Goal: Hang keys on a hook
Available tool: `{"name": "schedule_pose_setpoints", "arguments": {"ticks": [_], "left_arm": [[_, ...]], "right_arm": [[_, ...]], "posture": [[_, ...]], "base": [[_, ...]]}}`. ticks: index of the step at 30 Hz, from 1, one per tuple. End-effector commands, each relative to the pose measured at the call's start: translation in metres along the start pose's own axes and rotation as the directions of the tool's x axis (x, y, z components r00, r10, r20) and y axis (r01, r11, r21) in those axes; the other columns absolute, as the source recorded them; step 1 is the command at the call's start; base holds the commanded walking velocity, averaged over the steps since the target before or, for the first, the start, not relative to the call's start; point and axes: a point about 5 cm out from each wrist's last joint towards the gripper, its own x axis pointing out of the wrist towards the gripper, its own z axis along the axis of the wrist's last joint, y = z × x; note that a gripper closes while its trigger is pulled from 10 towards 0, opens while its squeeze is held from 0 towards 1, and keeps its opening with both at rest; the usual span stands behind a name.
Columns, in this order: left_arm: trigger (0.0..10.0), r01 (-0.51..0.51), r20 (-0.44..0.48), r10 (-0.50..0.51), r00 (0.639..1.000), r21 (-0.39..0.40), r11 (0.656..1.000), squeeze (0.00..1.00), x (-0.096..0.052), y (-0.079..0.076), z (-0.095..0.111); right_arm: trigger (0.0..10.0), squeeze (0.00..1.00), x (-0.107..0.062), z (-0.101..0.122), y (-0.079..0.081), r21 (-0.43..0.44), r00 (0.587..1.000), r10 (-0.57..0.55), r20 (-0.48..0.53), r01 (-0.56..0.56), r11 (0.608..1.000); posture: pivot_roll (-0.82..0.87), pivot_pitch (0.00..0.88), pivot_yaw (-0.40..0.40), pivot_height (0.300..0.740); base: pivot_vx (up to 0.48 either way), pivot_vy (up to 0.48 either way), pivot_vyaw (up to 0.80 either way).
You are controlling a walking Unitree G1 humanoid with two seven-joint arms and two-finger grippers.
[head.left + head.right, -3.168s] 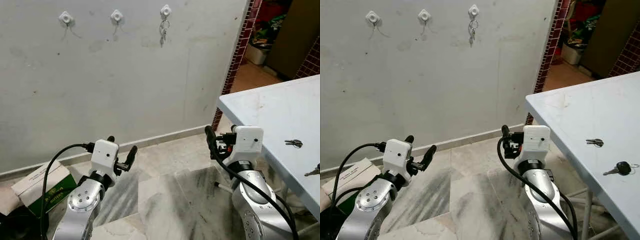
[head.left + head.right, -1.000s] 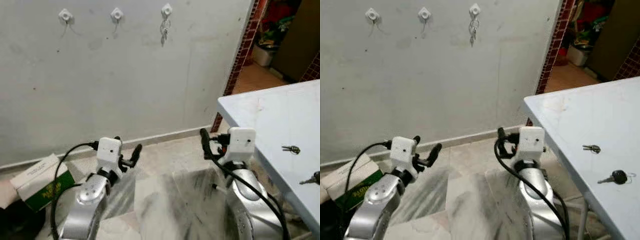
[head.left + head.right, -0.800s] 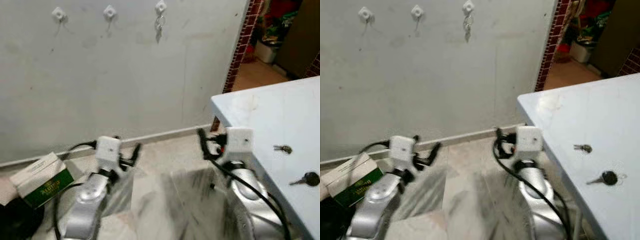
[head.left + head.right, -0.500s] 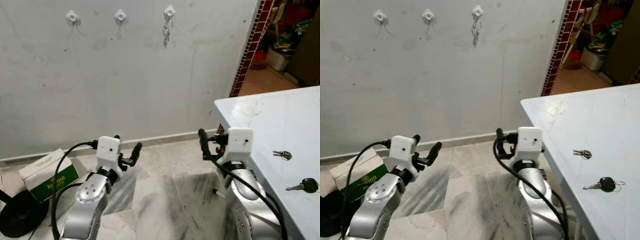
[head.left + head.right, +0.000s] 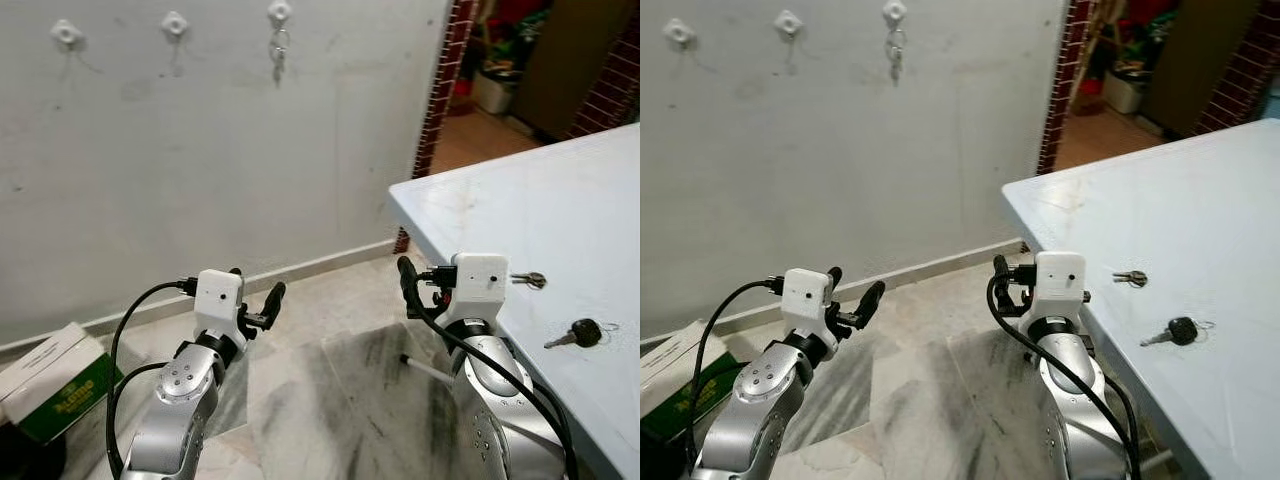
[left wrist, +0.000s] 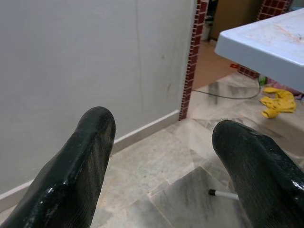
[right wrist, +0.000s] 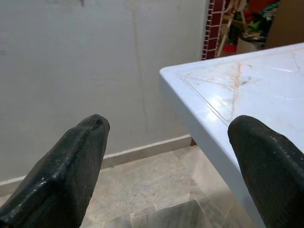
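Observation:
Three white hooks sit high on the grey wall; the left hook (image 5: 66, 32) and middle hook (image 5: 175, 22) are bare, and a bunch of keys (image 5: 278, 50) hangs from the right hook (image 5: 279, 12). On the pale blue table (image 5: 520, 200) at the right lie a small silver key set (image 5: 530, 279) and a black-headed key (image 5: 580, 330). My left gripper (image 5: 252, 288) is held well above the floor, at about table height, open and empty. My right gripper (image 5: 415, 285) is open and empty too, just off the table's near corner (image 7: 164, 73).
A green and white box (image 5: 50, 380) lies on the marble floor at the lower left by the wall. A brick-edged doorway (image 5: 440, 90) opens beyond the table. A yellow cloth (image 6: 278, 102) lies on the floor under the table.
The whole picture has slid left, so the camera has turned toward the table, which now takes up more of the view. Both grippers hold the same open pose.

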Motion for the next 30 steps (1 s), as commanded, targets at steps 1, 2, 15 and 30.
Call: {"name": "schedule_pose_setpoints", "arguments": {"ticks": [1,2,15,30], "left_arm": [[10.0,-0.006,-0.008,0.006,1.000,-0.007,1.000,0.00,0.0010,0.0024,-0.0011],[10.0,-0.006,-0.008,0.006,1.000,-0.007,1.000,0.00,0.0010,0.0024,-0.0011],[10.0,-0.001,-0.015,0.000,1.000,-0.052,0.999,0.00,0.0023,0.0013,-0.0027],[10.0,-0.003,-0.037,0.000,0.999,-0.078,0.997,0.00,0.0016,0.0056,-0.0051]], "right_arm": [[10.0,0.00,0.0024,0.0031,-0.0004,-0.008,1.000,0.005,0.001,-0.005,1.000],[10.0,0.00,0.0024,0.0031,-0.0004,-0.008,1.000,0.005,0.001,-0.005,1.000],[10.0,0.00,0.0054,0.0054,-0.0015,-0.023,1.000,0.000,0.001,0.000,1.000],[10.0,0.00,0.0062,0.0047,0.0012,-0.017,1.000,-0.005,-0.003,0.005,1.000]], "posture": [[-0.05,0.001,0.015,0.740],[-0.05,0.001,0.015,0.740],[-0.06,0.013,0.014,0.740],[-0.06,0.022,0.029,0.740]], "base": [[0.000,0.000,-0.80],[0.000,0.000,-0.80],[0.000,0.000,-0.80],[0.000,0.000,-0.79]]}}
